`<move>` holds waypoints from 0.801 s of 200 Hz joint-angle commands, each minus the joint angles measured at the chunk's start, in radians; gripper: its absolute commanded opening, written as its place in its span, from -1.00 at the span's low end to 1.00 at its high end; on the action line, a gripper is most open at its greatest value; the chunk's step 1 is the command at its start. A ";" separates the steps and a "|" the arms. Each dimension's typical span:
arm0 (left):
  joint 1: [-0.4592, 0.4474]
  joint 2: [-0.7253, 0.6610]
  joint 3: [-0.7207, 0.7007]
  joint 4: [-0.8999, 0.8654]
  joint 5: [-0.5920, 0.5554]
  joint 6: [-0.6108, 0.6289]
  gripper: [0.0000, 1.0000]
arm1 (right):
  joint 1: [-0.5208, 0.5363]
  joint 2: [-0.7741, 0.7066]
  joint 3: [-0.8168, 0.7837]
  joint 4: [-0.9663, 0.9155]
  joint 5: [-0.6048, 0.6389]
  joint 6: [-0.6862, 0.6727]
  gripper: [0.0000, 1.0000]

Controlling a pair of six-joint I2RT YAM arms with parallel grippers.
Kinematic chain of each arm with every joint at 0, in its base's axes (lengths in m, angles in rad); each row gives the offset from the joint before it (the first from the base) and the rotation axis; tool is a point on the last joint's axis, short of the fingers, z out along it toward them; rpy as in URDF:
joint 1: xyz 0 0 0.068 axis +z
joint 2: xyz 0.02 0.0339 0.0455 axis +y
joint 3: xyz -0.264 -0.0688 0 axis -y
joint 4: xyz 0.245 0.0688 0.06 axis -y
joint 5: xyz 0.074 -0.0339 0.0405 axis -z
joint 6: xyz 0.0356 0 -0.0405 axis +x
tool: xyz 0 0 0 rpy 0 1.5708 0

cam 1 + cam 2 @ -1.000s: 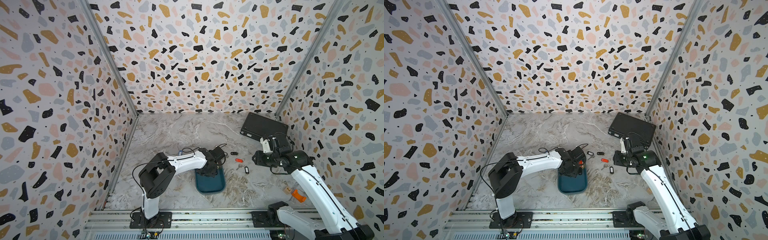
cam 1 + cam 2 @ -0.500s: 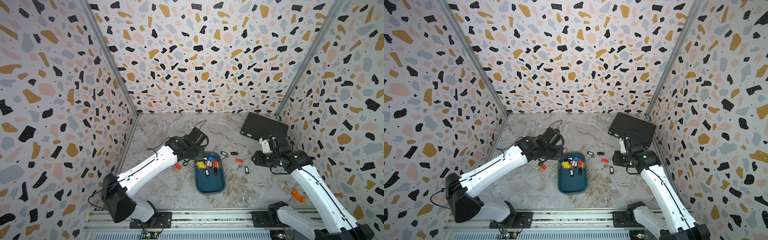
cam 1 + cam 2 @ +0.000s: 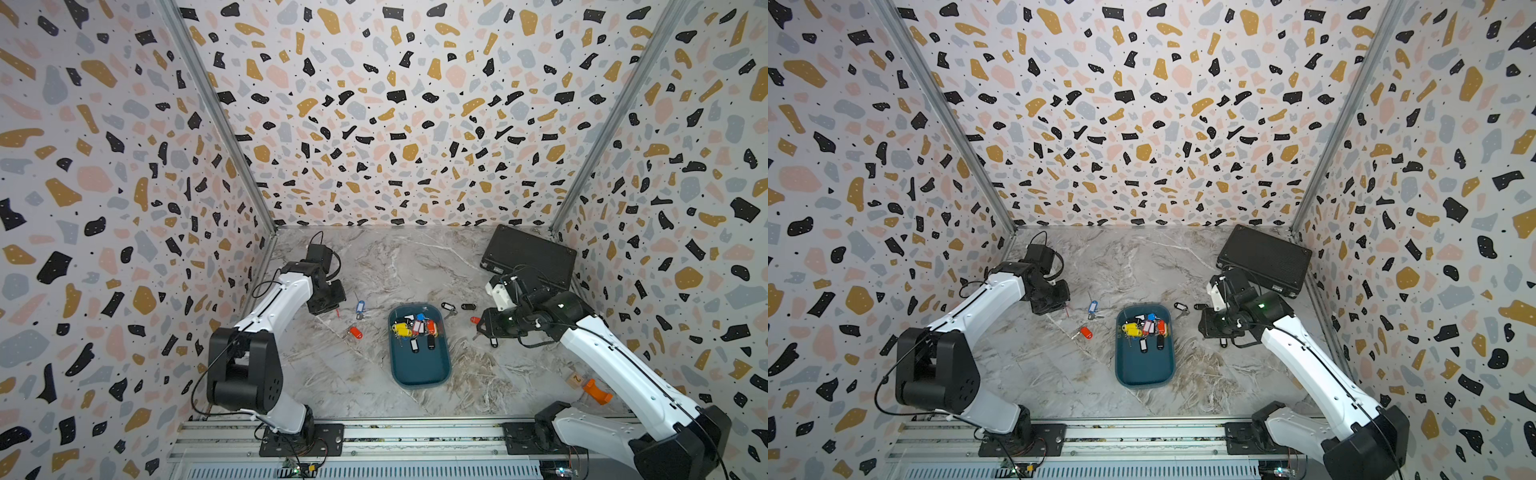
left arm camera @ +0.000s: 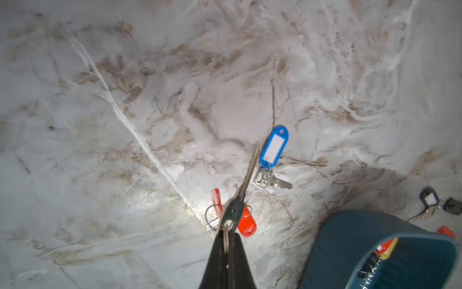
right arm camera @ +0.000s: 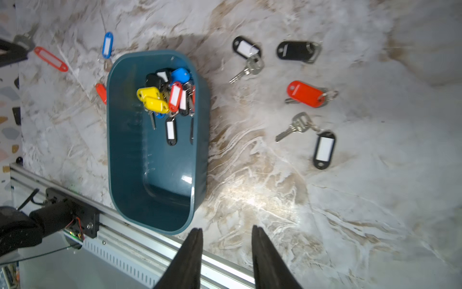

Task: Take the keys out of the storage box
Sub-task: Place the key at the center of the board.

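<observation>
Starting at the keys (image 3: 415, 328): a tangled heap of yellow, red, blue and black tags on rings, bunched at the far end of the storage box (image 3: 419, 374); the near end is bare. The right wrist view shows the heap (image 5: 170, 97) with tags overlapping, so each pick probably has to come off the top, one ring at a time. The box sits mid-table between the arms, reachable by either.

Keys already out lie singly on the table (image 3: 374, 257). On the left-arm side are a blue-tagged key (image 3: 360, 308) and a red-tagged key (image 3: 355, 331), near the box and apart from each other. On the right-arm side are a black-tagged key (image 5: 323, 150), a second red key (image 5: 305, 93) and two more black tags beyond. They are spread out, not stacked, so it looks like each arm unloads on its own side.

Left gripper (image 4: 226, 235) is pinched fully closed on a ring. The carried key (image 4: 247, 175) juts past the tips and its red tag (image 5: 50, 58) dangles clear of the table, near the blue and red ones. This is likely a carry to the drop spot, with release next. Risk: the ring snagging a finger as the jaws part.

Right gripper (image 5: 226, 232) is partly open with nothing between the fingers, hanging over the table just right of the box. It is probably waiting its turn.

Black briefcase (image 3: 528, 257) lies closed at the back right, well apart.
</observation>
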 commanded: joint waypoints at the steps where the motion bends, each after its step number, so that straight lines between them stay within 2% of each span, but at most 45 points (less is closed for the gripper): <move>1: 0.026 0.048 -0.004 0.070 0.060 -0.011 -1.00 | 0.087 0.042 0.054 0.024 0.028 0.051 -0.22; 26: 0.031 0.078 -0.036 0.086 0.060 -0.014 -1.00 | 0.159 0.091 0.079 0.040 0.044 0.072 -0.17; 37: 0.031 0.074 -0.064 0.101 0.064 -0.023 -0.85 | 0.180 0.113 0.081 0.046 0.044 0.080 -0.16; 55: 0.031 0.059 -0.096 0.124 0.096 -0.041 -0.32 | 0.223 0.154 0.080 0.060 0.044 0.097 -0.13; 84: 0.031 -0.009 -0.120 0.150 0.129 -0.044 0.18 | 0.292 0.229 0.081 0.097 0.052 0.129 -0.10; 87: 0.031 -0.019 -0.122 0.152 0.132 -0.042 0.36 | 0.296 0.238 0.081 0.102 0.053 0.132 -0.09; 91: 0.031 -0.033 -0.123 0.152 0.137 -0.039 0.44 | 0.302 0.247 0.082 0.108 0.052 0.136 -0.08; 130: 0.031 -0.221 -0.161 0.134 0.159 -0.013 0.55 | 0.319 0.356 0.100 0.202 0.044 0.213 -0.01; 160: 0.031 -0.384 -0.226 0.126 0.145 0.008 0.57 | 0.327 0.453 0.104 0.291 0.054 0.324 -0.11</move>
